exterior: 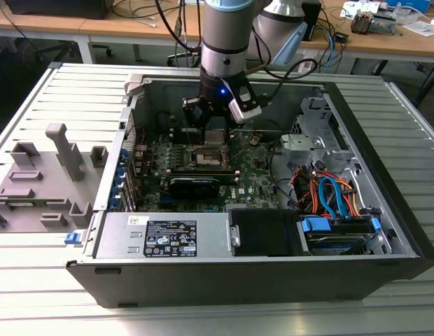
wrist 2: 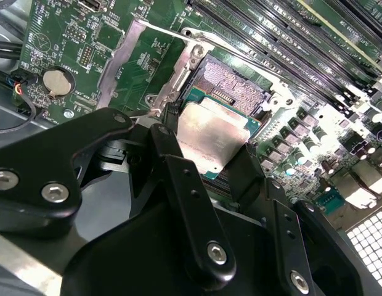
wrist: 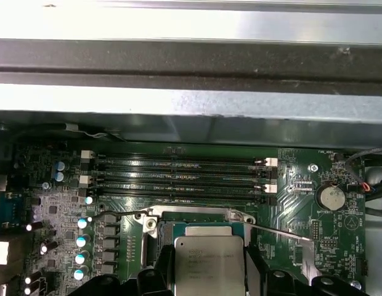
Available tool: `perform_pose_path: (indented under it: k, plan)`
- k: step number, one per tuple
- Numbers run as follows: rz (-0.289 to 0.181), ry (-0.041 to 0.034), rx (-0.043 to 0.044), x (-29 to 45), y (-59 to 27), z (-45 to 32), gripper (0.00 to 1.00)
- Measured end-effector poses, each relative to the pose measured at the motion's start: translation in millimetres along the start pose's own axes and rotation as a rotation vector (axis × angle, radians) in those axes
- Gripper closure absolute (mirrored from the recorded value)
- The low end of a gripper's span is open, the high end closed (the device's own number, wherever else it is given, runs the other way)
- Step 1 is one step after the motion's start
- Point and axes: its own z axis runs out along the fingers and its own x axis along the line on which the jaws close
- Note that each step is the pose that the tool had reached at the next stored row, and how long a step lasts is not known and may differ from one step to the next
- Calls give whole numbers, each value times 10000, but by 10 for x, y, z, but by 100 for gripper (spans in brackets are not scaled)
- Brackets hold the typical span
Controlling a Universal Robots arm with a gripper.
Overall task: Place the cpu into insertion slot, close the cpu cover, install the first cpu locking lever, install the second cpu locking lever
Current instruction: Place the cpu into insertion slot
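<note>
cpu point(wrist: 208, 262) in pincer point(wrist 2: 207, 143) over insertion slot point(wrist 2: 233, 82)

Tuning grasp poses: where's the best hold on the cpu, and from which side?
Pinch two opposite side edges, coming from straight above its metal top, as the gripper holds the cpu here. It is a thin flat square facing the insertion slot, so an edge grip likely suits best and leaves the underside free.

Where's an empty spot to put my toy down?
The ribbed table is bare in front of the computer case and beyond the grey fixture. Inside the case it's crowded: cables, and the gripper holding the cpu.
</note>
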Motion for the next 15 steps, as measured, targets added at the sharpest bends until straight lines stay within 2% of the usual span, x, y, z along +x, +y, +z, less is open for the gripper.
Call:
perform_pose_path:
  k: [1,3,7,9,15]
  plan:
    - [0,0,0,0,0,2,45]
    - [0,0,-1,-2,-7,116,45]
    - [-1,-1,-1,-2,-7,121,45]
    - [-1,0,-1,-3,-9,179,45]
    - [0,0,0,-4,-10,188,45]
